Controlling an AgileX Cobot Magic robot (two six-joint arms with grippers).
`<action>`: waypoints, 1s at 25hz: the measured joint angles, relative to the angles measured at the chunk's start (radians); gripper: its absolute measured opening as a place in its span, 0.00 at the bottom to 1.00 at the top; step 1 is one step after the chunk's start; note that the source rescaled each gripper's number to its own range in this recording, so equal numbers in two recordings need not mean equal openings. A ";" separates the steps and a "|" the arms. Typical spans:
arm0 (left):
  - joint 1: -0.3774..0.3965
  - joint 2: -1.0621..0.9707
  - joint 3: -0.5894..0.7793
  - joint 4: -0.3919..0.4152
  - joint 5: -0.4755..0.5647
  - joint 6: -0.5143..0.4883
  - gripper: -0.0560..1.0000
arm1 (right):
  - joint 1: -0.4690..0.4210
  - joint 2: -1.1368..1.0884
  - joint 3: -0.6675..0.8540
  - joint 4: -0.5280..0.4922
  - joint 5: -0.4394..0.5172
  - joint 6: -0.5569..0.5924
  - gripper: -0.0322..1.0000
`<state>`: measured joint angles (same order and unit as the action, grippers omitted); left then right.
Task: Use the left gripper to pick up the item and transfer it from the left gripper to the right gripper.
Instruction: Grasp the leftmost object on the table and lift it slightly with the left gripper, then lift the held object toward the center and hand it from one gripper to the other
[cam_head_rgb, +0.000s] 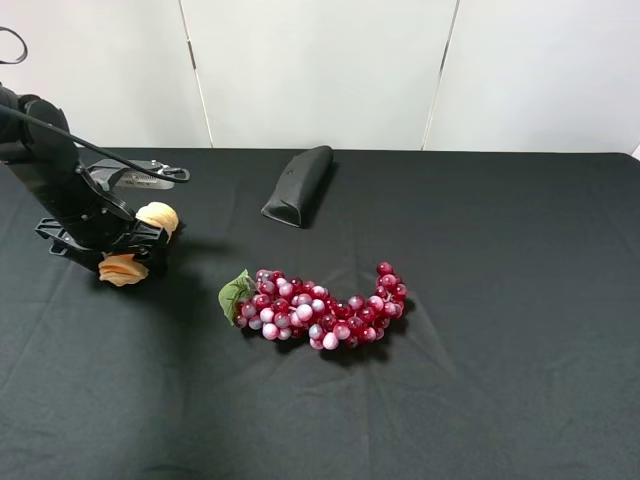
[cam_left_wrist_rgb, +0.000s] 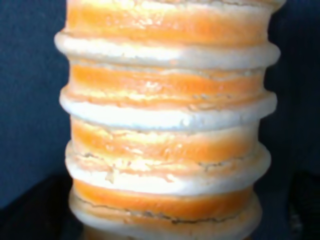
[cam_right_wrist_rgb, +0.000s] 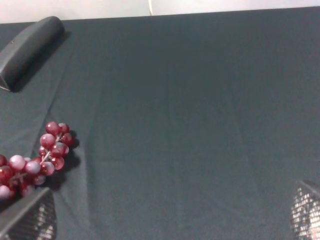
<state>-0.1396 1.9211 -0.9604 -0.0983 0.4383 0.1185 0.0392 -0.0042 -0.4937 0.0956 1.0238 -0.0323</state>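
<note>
The item (cam_head_rgb: 157, 216) is a pale tan, ridged roll at the left of the black table. My left gripper (cam_head_rgb: 138, 243) is open around its middle, so its two ends (cam_head_rgb: 122, 268) stick out on either side. It sits low over the cloth; I cannot tell whether it touches. In the left wrist view the item (cam_left_wrist_rgb: 165, 125) fills the picture with orange and cream ridges. My right gripper (cam_right_wrist_rgb: 166, 216) is open and empty, only its fingertips (cam_right_wrist_rgb: 27, 222) showing over bare cloth. It is out of the high view.
A red grape bunch (cam_head_rgb: 320, 308) with a green leaf lies at the table's middle, and also shows in the right wrist view (cam_right_wrist_rgb: 35, 160). A black wedge-shaped object (cam_head_rgb: 298, 185) lies behind it near the back edge. White wall panels stand behind the table.
</note>
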 joint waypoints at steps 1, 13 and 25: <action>0.000 0.000 0.000 0.000 0.003 0.001 0.75 | 0.000 0.000 0.000 0.000 0.000 0.000 1.00; 0.000 0.000 0.000 0.000 0.008 0.005 0.21 | 0.000 0.000 0.000 0.000 0.000 0.000 1.00; 0.000 -0.017 0.000 -0.002 0.013 0.008 0.13 | 0.000 0.000 0.000 0.000 0.000 0.000 1.00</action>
<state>-0.1396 1.9042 -0.9604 -0.1002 0.4514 0.1264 0.0392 -0.0042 -0.4937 0.0956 1.0238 -0.0323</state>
